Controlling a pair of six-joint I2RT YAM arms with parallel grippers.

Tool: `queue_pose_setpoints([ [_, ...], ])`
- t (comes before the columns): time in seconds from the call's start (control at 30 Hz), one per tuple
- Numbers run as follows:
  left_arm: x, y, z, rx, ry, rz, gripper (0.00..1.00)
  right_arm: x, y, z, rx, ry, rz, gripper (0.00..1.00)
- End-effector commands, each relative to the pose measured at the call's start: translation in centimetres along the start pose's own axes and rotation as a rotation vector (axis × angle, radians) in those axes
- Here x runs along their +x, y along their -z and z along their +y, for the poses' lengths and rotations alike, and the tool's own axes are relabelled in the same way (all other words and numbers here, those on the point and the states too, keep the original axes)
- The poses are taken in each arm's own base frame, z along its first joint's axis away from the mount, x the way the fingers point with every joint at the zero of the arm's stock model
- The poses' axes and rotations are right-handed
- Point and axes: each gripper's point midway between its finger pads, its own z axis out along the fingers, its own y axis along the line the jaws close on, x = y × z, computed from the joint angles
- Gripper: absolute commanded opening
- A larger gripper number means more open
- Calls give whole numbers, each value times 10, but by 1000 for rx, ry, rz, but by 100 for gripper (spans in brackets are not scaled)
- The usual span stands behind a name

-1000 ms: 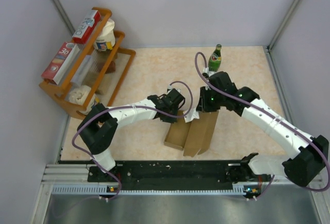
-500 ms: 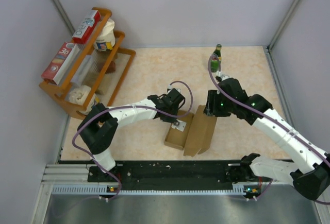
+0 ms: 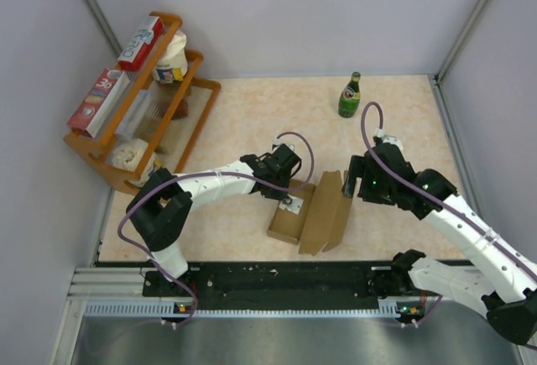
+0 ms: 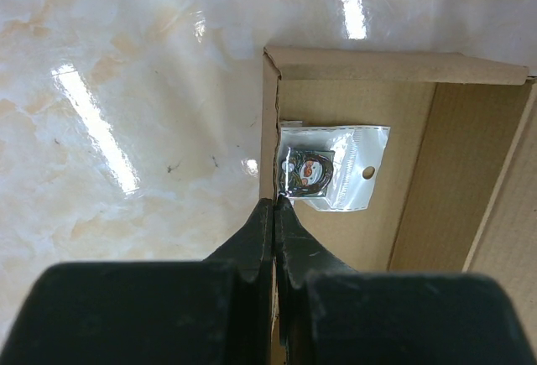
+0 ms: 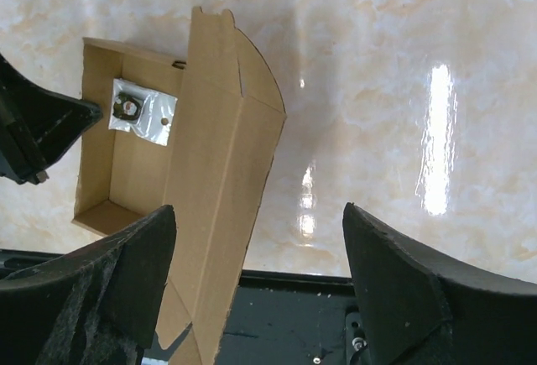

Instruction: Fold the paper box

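Paper box (image 3: 289, 224) lies on the counter (image 3: 252, 122) between the arms, long axis running near to far. I see left fingers (image 4: 252, 243) pinched on its side wall; right fingers (image 5: 403, 281) gape empty just beside the raised lid (image 3: 329, 210).

A green bottle (image 3: 350, 96) stands upright near the far edge of the desk (image 3: 252, 117). At the left, a wooden rack (image 3: 206, 87) holds red-and-white cartons (image 3: 140, 43), a tub (image 3: 170, 66) and pale bags (image 3: 127, 155).

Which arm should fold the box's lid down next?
The right arm, probably. The right fingers are open over the raised lid. The left fingers are shut on the box wall, steadying it.
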Motion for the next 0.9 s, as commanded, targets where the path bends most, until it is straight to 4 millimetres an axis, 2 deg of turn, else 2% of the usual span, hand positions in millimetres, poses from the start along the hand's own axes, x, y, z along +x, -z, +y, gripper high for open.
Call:
queue_pose_setpoints([
  [0.0,12,-22,13,-50,-10,38,0,6,3,1,-18,-72,-7,79],
  [0.23,12,-22,13,-48,-11,43,0,28,-11,6,-60,-103,59,72],
  [0.6,12,-20,10,-35,-5,47,1,35,-24,20,-137,-138,76,48],
  [0.67,13,-20,10,-32,-8,46,3,37,-26,22,-144,-137,83,48],
  [0.87,11,-17,9,-28,-5,38,5,41,-31,27,-164,-135,98,39],
])
